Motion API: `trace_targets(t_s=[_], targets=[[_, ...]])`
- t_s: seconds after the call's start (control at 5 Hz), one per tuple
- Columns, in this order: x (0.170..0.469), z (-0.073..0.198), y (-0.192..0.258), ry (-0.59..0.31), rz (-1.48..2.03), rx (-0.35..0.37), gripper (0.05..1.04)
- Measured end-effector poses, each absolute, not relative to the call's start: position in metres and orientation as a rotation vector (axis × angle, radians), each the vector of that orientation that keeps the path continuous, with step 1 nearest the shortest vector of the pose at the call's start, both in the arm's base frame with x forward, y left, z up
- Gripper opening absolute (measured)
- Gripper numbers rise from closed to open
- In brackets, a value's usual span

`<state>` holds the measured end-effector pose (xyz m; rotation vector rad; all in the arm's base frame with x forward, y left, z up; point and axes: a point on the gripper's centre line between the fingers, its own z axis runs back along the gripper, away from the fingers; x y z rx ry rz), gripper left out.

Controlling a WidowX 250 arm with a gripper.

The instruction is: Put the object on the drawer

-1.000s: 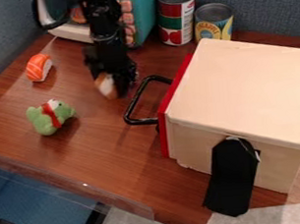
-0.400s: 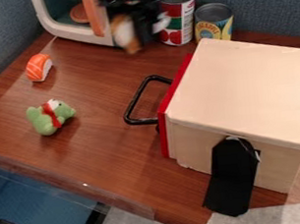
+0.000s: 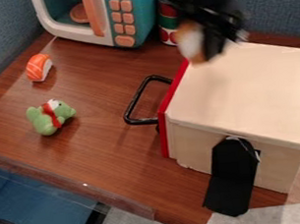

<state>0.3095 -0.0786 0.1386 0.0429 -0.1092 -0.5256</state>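
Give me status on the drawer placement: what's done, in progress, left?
Done: pickup, by the look of it; the brown-and-white object is up off the table.
In hand: the carry. The pincer has it near the drawer box's far left corner; clearance unclear.
Left: set it on the pale top, release, back off.

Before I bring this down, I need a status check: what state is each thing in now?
Gripper: holding the brown-and-white object, at the drawer box's far left corner.
Brown-and-white object: held, not set down.
Drawer: shut, red front against the box.
Toy microwave: upright; its door is shut.
Red-and-green can: upright, partly hidden.
Green plush toy: loose on the table.
Toy sushi: loose on the table.
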Motion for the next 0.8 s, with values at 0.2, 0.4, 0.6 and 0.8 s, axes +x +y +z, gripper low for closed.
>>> trace_targets(t_s=[0.2, 0.4, 0.6, 0.8], targets=[[0.304, 0.127, -0.084, -0.073, -0.546, 0.049, 0.604], [0.303, 0.118, -0.089, -0.039, -0.541, 0.041, 0.790], [0.299, 0.123, -0.086, -0.002, -0.504, 0.013, 1.000], [0.299, 0.142, -0.075, 0.005, -0.470, -0.006, 1.002]])
